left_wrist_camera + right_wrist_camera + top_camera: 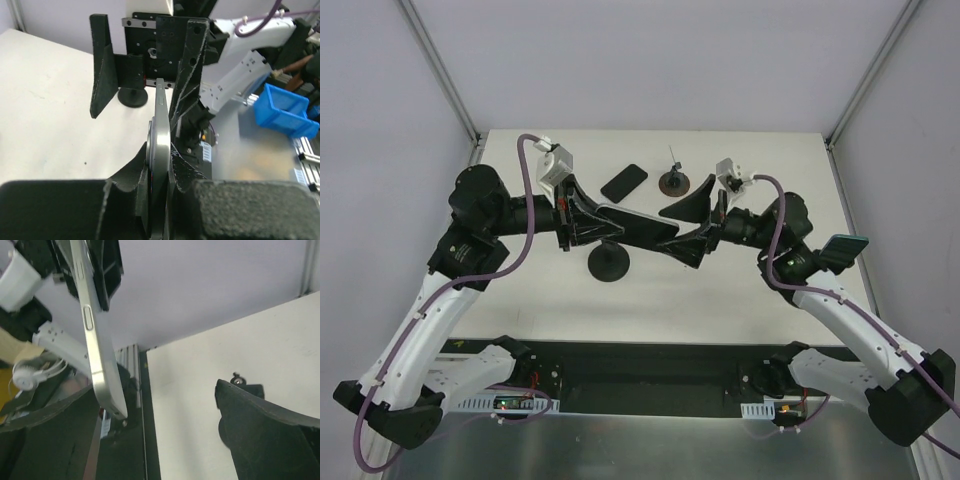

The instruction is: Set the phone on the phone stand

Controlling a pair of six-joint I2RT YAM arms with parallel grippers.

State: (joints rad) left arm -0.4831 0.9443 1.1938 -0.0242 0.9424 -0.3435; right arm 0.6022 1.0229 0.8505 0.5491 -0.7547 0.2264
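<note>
the left fingers (125, 200) are clamping the phone (161, 145) by one end, holding it edge-up in the air above the table (720, 300). the right fingers (270, 430) are standing wide open around its other end, one of them well apart from it. a round black stand (609, 262) is sitting on the table just below, and a second phone (624, 181) is lying farther back.

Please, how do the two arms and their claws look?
The left arm and right arm have white links with black rounded joints. A purple cable runs along each. A small white box sits at each wrist. The left claw and right claw are matte black, each with two wedge-shaped fingers.
</note>
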